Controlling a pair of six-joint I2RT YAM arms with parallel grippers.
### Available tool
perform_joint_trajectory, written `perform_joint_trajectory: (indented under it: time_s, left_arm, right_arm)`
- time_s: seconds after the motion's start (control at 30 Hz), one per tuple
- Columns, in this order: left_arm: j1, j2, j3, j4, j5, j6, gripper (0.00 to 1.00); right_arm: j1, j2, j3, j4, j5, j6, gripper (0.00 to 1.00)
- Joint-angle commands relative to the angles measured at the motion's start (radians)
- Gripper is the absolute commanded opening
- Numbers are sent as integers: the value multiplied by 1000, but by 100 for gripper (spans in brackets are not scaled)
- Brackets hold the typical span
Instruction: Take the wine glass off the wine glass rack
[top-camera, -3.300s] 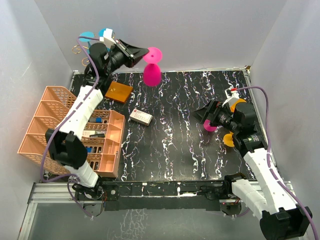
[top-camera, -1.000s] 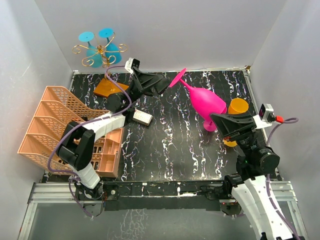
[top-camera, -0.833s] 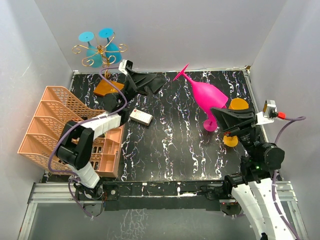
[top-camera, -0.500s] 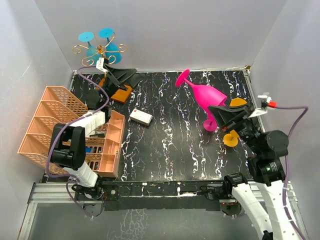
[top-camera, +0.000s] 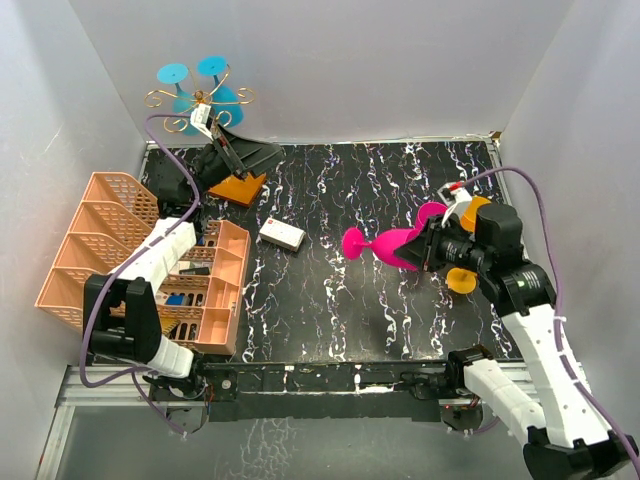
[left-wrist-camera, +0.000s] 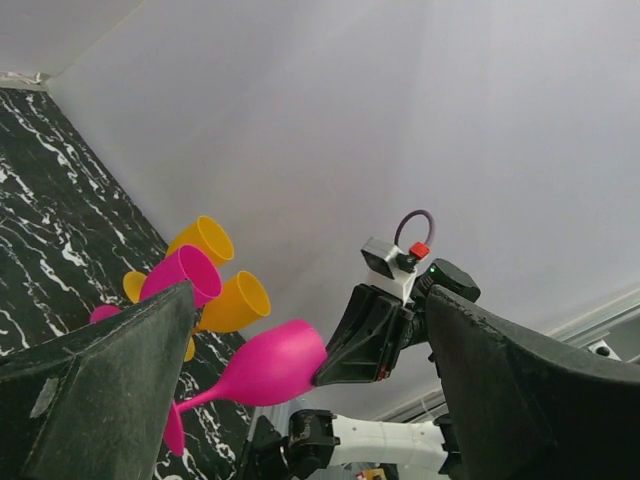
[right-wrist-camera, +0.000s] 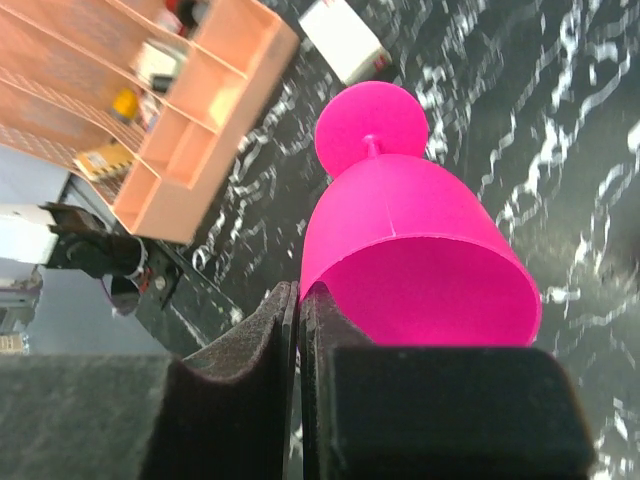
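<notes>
on the rack (top-camera: 203, 101), two blue glasses (top-camera: 174, 74) — right pincer (top-camera: 426, 250), one pink glass (top-camera: 396, 246)

The magenta plastic wine glass (top-camera: 392, 245), held earlier by the left gripper (top-camera: 262, 153) near the gold wire wine glass rack (top-camera: 203, 100), has been passed to the right gripper (top-camera: 428, 250), lowered and tipped sideways, while the left gripper has been drawn back with fingers spread.

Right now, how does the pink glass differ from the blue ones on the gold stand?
Pose: the pink glass is tipped sideways, foot pointing away from the hand; the blue glasses hang upside down, feet up. Support: the right hand pinches the pink glass by its rim; the rack holds the blue glasses. Both are stemmed wine glasses of like shape.
</notes>
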Motion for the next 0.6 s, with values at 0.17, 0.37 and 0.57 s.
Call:
perform_joint_trajectory:
  time_s: [0.17, 0.37, 0.57]
  left_arm:
    - [10, -68, 63, -260, 60, 207, 97]
    - [10, -90, 91, -396, 59, 302, 97]
    - [10, -95, 138, -518, 53, 374, 97]
  right_arm:
    - [3, 132, 92, -239, 118, -74, 8]
    - [3, 235, 181, -399, 352, -66, 8]
    - [4, 280, 217, -420, 463, -49, 8]
